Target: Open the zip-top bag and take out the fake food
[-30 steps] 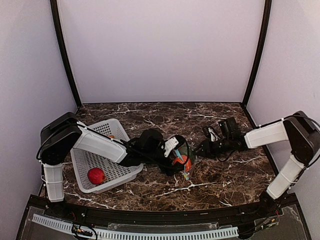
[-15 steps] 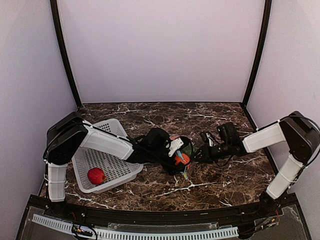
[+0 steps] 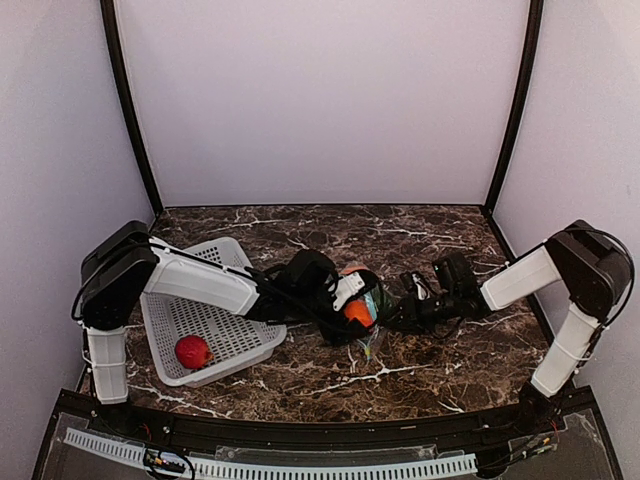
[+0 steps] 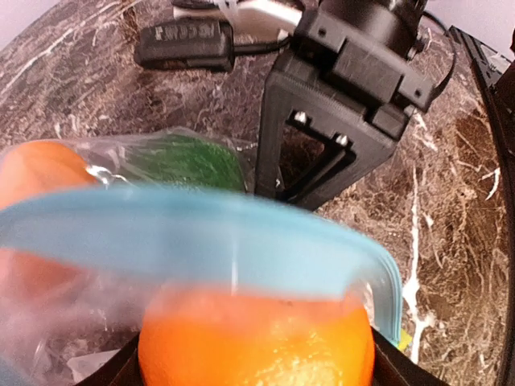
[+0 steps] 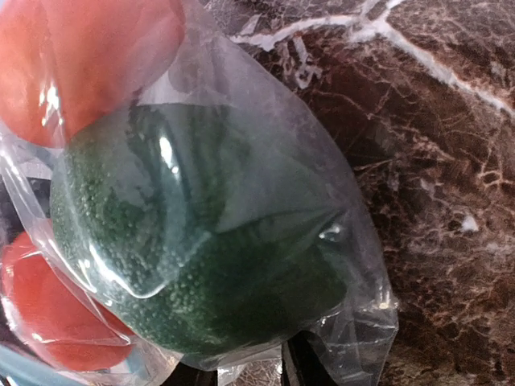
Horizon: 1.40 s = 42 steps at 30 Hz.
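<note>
The zip-top bag (image 3: 374,297) lies mid-table between both grippers, its blue zip strip (image 4: 201,233) arched open. My left gripper (image 3: 350,308) is at the bag's mouth, shut on a round orange (image 3: 358,314); in the left wrist view the orange (image 4: 257,338) fills the space between the gripper's (image 4: 257,366) jaws, just under the strip. My right gripper (image 3: 396,309) is partly open at the bag's far end; in its wrist view the gripper's fingers stand apart at the clear plastic. Inside the bag are a dark green piece (image 5: 201,257), a red-orange piece (image 5: 88,56) and another (image 5: 56,318). A round red piece (image 3: 192,351) lies in the basket.
A white perforated basket (image 3: 232,258) stands at the left, under my left arm. The table is dark marble, with pale walls close on three sides. My right gripper's black body (image 4: 346,104) sits just behind the bag in the left wrist view.
My right gripper has moved down and closed in on the bag's end. My left gripper has closed further around the orange at the bag's mouth.
</note>
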Each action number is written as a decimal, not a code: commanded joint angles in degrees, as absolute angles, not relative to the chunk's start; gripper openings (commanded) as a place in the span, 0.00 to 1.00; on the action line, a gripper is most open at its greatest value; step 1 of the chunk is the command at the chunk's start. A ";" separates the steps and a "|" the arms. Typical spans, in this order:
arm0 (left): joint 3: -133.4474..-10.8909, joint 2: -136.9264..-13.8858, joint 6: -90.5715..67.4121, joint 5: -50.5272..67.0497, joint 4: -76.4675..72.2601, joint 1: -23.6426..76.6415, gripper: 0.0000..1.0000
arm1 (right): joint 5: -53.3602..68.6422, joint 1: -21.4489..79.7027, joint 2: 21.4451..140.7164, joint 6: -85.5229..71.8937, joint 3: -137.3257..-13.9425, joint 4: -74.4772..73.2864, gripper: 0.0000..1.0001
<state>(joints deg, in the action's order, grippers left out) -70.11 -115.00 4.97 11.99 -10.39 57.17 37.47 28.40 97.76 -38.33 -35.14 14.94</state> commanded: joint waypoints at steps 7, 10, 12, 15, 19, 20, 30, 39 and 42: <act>-72.70 -102.62 8.22 12.12 6.05 57.39 0.76 | 35.86 27.55 99.43 -41.35 -33.17 17.21 0.27; -72.31 -99.86 8.69 10.50 9.48 57.39 0.76 | 35.94 27.43 99.39 -41.56 -33.00 17.46 0.27; -71.78 -97.82 8.93 8.48 12.51 57.35 0.76 | 35.95 27.29 99.44 -41.71 -32.88 17.65 0.27; -68.97 -93.86 8.27 6.30 15.68 57.27 0.76 | 36.03 27.24 99.31 -41.68 -32.78 17.67 0.27; -63.00 -83.68 4.30 3.66 16.72 54.97 0.77 | 36.03 27.13 99.00 -41.89 -32.41 18.03 0.27; -62.13 -82.31 3.29 2.70 17.65 54.29 0.77 | 36.10 27.16 98.87 -41.92 -32.31 18.22 0.27; -45.04 -64.38 -13.53 -4.85 23.95 43.72 0.77 | 36.04 27.15 97.21 -41.99 -32.32 18.05 0.26; -42.65 -69.19 -16.30 -5.76 24.49 39.65 0.82 | 36.15 27.12 95.18 -41.00 -33.30 16.30 0.24; -42.46 -71.40 -16.51 -5.61 23.53 38.32 0.83 | 35.95 27.16 93.83 -40.58 -33.51 15.42 0.24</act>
